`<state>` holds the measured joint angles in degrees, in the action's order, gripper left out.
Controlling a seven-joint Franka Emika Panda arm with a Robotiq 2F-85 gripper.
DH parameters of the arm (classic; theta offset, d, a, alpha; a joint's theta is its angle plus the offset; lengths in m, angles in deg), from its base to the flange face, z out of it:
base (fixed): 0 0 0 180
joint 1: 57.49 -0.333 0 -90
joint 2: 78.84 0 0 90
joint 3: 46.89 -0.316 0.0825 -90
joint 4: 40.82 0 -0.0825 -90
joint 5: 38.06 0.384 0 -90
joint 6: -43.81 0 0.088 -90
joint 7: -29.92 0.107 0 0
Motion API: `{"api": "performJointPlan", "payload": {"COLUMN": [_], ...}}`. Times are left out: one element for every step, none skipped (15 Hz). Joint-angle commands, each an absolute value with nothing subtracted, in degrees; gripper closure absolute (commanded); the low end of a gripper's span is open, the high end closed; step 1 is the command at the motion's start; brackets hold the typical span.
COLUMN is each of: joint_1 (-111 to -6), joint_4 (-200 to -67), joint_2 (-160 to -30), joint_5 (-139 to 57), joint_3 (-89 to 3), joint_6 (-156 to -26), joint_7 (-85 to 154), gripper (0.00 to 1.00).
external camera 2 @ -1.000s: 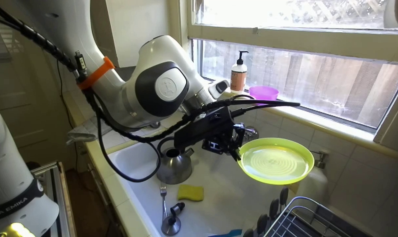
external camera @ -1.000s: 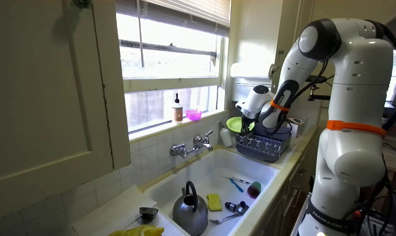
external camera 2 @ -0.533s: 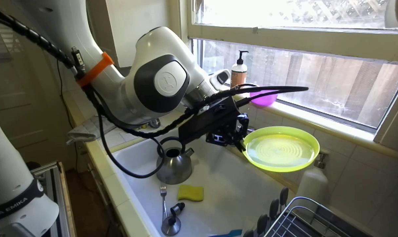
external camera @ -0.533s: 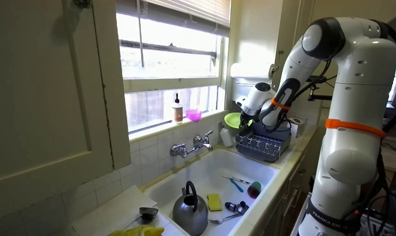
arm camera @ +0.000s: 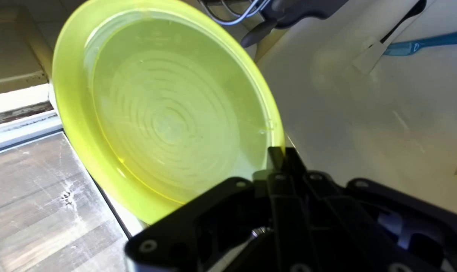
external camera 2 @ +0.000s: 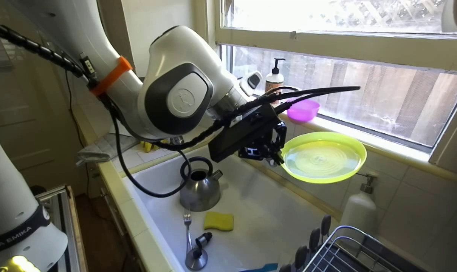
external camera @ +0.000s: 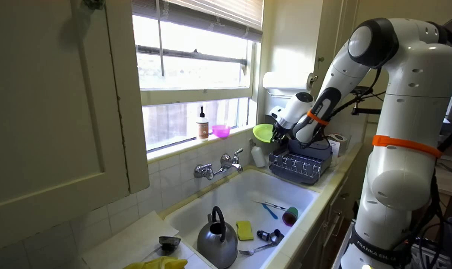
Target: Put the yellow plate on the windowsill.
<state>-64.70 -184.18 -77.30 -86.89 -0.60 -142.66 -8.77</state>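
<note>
Clamping one edge of the yellow plate (external camera 2: 323, 156), the gripper (arm camera: 284, 156), pinched tight, holds it midair near the windowsill (external camera 2: 391, 142), far side free, I'd guess, to land first.

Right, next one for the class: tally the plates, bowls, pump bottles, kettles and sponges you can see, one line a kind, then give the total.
Plates: 1 (the yellow plate)
Bowls: 1 (the pink bowl)
Pump bottles: 2 (the orange-labelled bottle, the white bottle)
Kettles: 1 (the grey kettle)
Sponges: 1 (the yellow sponge)
Total: 6
</note>
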Motion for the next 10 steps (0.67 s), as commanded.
{"api": "performJointPlan", "payload": {"joint_1": [-68.15, -69.92, -72.09, -74.93, -78.79, -82.83, -87.48, -91.72, -95.88, -98.28], "joint_4": [-187.29, -187.76, -188.02, -188.28, -188.44, -187.75, -186.66, -184.97, -182.39, -179.39], "joint_2": [-72.79, -71.49, -70.06, -68.2, -65.65, -63.74, -61.21, -59.01, -57.62, -57.11], "joint_5": [-80.29, -78.18, -76.03, -73.86, -71.27, -68.34, -64.91, -61.75, -58.88, -57.16], "joint_3": [0.83, 1.77, 3.16, 5.18, 8.08, 11.59, 15.69, 19.75, 24.04, 26.85], "joint_6": [-141.71, -140.83, -139.89, -138.68, -136.39, -134.06, -130.57, -127.05, -123.48, -120.22], "joint_7": [-16.42, -18.18, -19.83, -21.79, -24.07, -26.96, -30.49, -34.26, -37.42, -39.25], "gripper": [0.99, 0.99, 0.99, 0.99, 0.99, 0.99, 0.99, 0.99, 0.99, 0.99]}}
